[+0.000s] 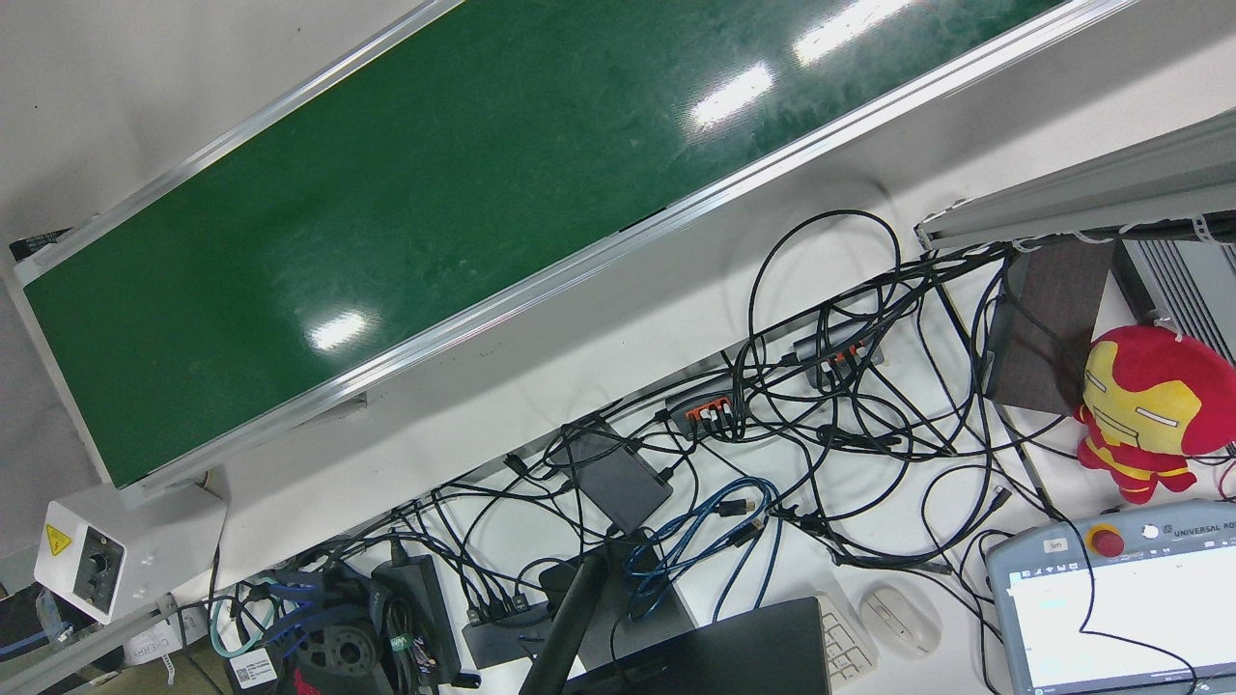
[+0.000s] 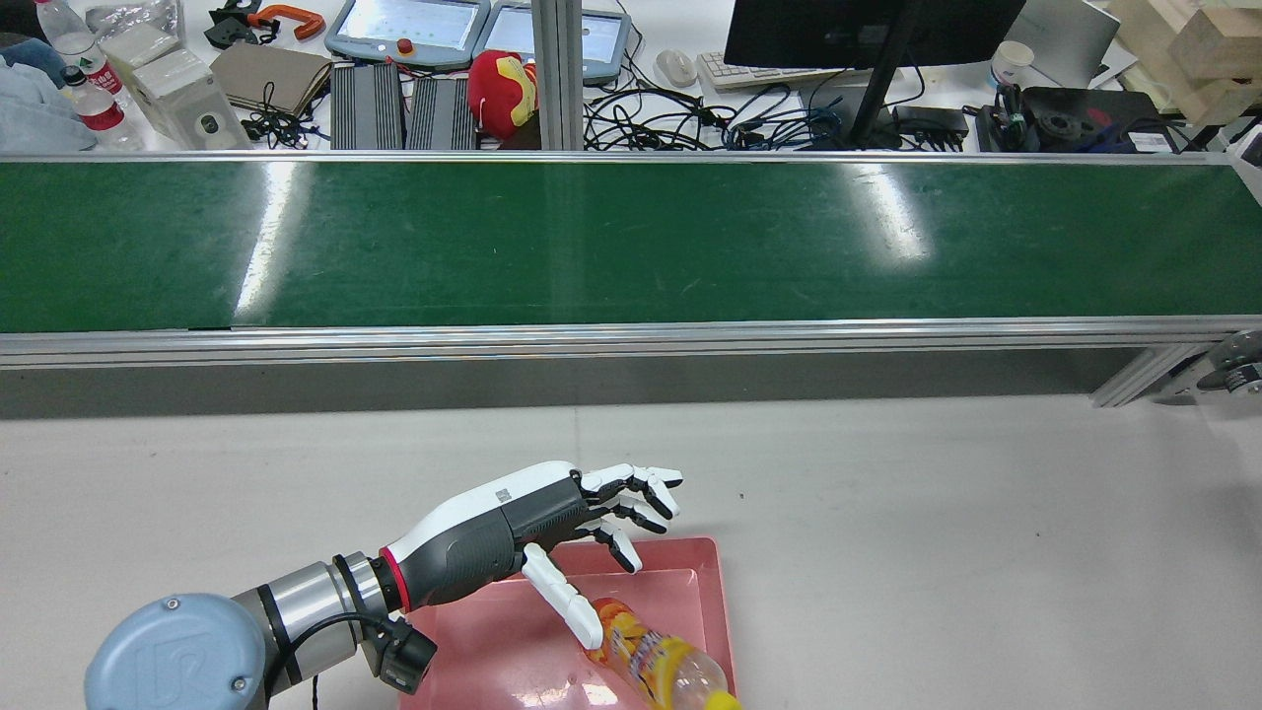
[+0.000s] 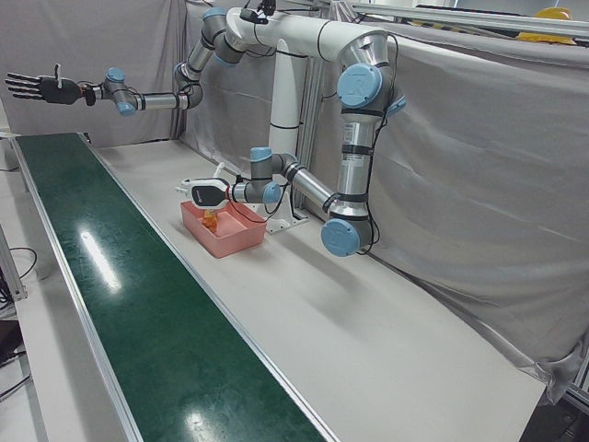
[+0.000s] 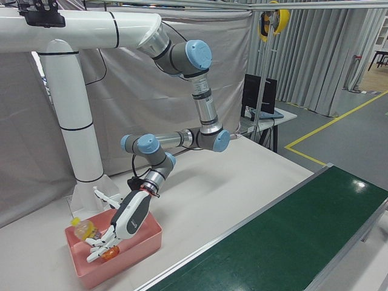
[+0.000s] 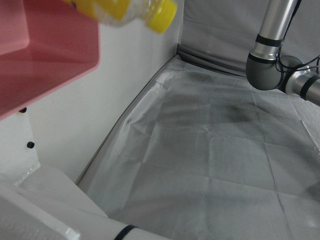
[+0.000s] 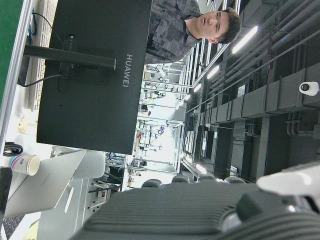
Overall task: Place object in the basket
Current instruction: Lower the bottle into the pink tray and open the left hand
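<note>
A pink basket (image 2: pixel 725 603) sits on the white table in front of my left arm. A clear bottle with an orange label and yellow cap (image 2: pixel 659 663) is still tipping over into it, cap end above the rim. My left hand (image 2: pixel 552 518) hovers over the basket's far-left part, open, fingers spread, thumb down beside the bottle's end. The right-front view shows the same hand (image 4: pixel 124 225), bottle (image 4: pixel 85 229) and basket (image 4: pixel 136 251). The left hand view shows a basket corner (image 5: pixel 45 60) and the bottle's cap (image 5: pixel 162 12). My right hand (image 3: pixel 37 87) is raised high beyond the belt's end, open and empty.
A long green conveyor belt (image 2: pixel 631 242) with metal rails runs across beyond the table. Behind it a desk holds a monitor (image 2: pixel 868 25), cables, teach pendants (image 2: pixel 409 25) and a red plush toy (image 2: pixel 498 84). Grey curtains (image 3: pixel 479 184) close the robot's side.
</note>
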Robot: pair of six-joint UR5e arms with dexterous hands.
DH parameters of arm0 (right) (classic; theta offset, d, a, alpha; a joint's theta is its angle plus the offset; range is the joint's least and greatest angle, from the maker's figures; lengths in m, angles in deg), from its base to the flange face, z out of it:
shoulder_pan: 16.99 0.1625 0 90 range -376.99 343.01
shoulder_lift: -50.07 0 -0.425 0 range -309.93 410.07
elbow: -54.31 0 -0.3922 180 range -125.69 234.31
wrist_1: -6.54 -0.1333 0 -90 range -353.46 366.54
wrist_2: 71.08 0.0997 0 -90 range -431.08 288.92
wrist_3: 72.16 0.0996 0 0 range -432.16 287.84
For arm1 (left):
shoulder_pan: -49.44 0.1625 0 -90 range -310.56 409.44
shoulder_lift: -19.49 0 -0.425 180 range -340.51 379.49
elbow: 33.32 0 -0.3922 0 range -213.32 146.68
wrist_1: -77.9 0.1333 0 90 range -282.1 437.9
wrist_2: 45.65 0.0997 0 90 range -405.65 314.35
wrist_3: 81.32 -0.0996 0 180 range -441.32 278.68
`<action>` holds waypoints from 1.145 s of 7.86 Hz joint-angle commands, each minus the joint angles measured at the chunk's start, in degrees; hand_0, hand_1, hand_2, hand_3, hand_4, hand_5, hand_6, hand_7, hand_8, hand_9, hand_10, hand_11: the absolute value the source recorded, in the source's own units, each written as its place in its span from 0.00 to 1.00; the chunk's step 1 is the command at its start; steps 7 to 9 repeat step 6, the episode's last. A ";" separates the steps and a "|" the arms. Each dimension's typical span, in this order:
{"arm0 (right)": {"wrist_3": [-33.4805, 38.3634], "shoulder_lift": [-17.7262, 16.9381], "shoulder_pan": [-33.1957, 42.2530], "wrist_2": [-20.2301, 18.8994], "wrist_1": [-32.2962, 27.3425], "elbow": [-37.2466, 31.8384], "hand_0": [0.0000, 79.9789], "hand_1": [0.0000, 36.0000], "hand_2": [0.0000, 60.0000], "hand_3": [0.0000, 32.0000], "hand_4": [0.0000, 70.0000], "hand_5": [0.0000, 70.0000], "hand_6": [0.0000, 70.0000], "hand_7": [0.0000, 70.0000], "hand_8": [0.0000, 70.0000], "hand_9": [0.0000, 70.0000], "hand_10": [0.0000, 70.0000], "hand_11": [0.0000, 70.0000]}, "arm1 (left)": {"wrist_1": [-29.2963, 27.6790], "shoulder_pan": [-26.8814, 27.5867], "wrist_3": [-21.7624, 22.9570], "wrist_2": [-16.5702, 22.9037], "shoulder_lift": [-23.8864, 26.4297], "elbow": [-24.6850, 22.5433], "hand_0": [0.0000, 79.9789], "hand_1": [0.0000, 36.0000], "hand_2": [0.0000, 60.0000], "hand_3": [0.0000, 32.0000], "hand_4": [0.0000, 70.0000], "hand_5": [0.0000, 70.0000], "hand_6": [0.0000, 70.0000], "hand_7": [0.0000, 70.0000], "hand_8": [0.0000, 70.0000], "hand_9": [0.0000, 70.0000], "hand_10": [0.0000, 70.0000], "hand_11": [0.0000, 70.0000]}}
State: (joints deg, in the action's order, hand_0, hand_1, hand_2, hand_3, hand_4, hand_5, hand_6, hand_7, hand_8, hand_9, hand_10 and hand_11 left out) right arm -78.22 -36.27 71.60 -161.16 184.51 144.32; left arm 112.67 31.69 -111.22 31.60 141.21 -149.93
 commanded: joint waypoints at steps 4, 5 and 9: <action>0.00 -0.05 0.00 -0.01 0.00 -0.01 0.00 0.00 0.00 0.00 0.00 0.00 0.00 0.00 0.00 0.00 0.00 0.00 | -3.39 -1.23 0.02 -0.43 -7.99 -6.00 0.45 0.00 0.00 0.00 0.02 0.30 0.00 0.00 0.09 0.13 0.11 0.16; 0.00 -0.05 0.00 -0.01 0.00 0.08 0.00 0.00 0.00 0.00 0.00 0.00 0.00 0.00 0.00 0.00 0.00 0.00 | -3.91 -1.84 0.02 -0.43 -7.99 -6.17 0.47 0.00 0.00 0.00 0.04 0.26 0.00 0.00 0.08 0.12 0.08 0.11; 0.00 -0.05 0.00 -0.01 0.00 0.08 0.00 0.00 0.00 0.00 0.00 0.00 0.00 0.00 0.00 0.00 0.00 0.00 | -5.05 -2.37 0.11 -0.43 -8.08 -6.61 0.48 0.00 0.00 0.00 0.03 0.23 0.00 0.00 0.06 0.10 0.05 0.08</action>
